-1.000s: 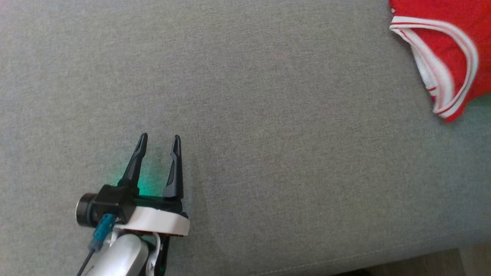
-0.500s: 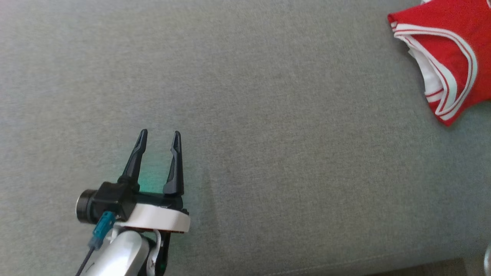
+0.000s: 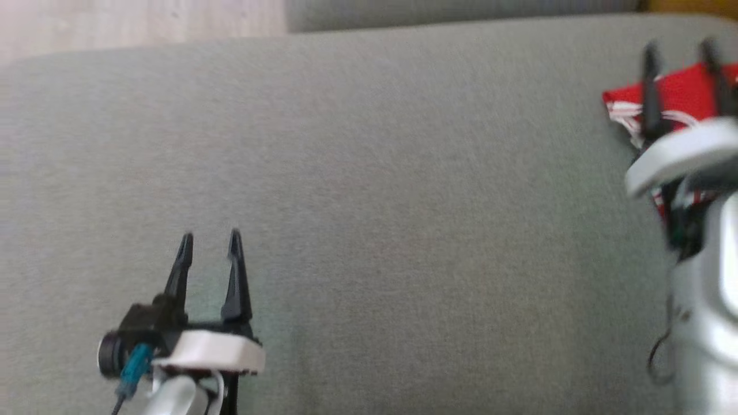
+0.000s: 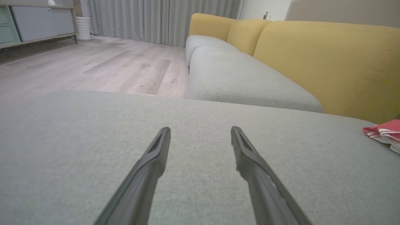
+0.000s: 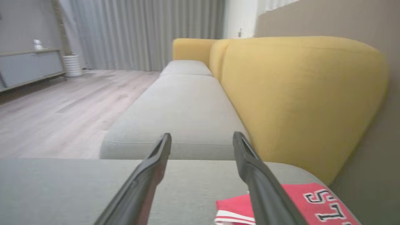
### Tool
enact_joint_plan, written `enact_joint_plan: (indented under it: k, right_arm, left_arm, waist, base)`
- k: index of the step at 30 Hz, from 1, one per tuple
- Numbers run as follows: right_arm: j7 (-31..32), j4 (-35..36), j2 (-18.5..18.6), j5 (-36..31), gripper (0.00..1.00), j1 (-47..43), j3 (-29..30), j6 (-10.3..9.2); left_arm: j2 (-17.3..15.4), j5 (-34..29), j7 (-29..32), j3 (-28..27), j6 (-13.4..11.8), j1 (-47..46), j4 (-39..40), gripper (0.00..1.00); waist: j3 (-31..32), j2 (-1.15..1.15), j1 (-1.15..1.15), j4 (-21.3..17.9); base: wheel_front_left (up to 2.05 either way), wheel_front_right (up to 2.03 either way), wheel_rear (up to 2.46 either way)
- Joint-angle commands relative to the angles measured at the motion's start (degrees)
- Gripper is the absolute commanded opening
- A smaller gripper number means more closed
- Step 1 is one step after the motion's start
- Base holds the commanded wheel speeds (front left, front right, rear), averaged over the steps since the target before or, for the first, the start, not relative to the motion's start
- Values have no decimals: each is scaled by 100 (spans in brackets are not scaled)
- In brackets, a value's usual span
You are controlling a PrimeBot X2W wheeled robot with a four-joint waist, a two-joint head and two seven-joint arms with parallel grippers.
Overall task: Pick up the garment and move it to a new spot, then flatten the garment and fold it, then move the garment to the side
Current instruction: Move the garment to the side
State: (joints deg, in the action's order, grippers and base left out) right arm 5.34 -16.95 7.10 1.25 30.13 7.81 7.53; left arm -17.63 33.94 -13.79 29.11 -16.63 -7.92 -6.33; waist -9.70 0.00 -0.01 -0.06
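Observation:
The garment (image 3: 677,95) is red with white striped trim and lies folded at the far right of the grey cushion (image 3: 375,202). It shows as a red edge (image 4: 382,132) in the left wrist view and with white lettering (image 5: 315,203) in the right wrist view. My right gripper (image 3: 680,52) hovers open above the garment's near side, nothing between its fingers. My left gripper (image 3: 210,242) stands open over bare cushion at the lower left, far from the garment.
A second grey seat (image 4: 237,78) with yellow back cushions (image 5: 297,93) stretches beyond this cushion. Wooden floor (image 4: 93,65) lies to the left, with grey curtains (image 5: 140,31) and a low cabinet (image 4: 37,22) behind it.
The head camera has tilted up, so the cushion's far edge and floor now show. My right arm has come into view at the right, over the garment. The left gripper stays open.

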Motion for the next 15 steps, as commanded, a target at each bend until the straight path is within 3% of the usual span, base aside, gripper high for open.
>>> enact_joint_plan:
  k: [1, 7, 15]
  right_arm:
    - [-101, 272, -62, -59, 100, -72, -144, -4]
    - [-433, 711, -387, 13, 100, -1232, -348, -4]
    - [-827, 1124, -420, 639, 100, -2823, -865, -4]
  left_arm:
    - [-71, 35, -84, -276, -16, -70, 130, 100]
    - [-56, 123, -100, -351, -27, 331, 36, 100]
    - [-76, 219, -43, -280, -63, 713, -118, 100]
  waist:
    - [275, 0, 1, 222]
    - [647, 0, 1, 405]
    - [1018, 0, 1, 549]
  base:
    - [0, 0, 0]
    - [0, 0, 0]
    - [0, 0, 0]
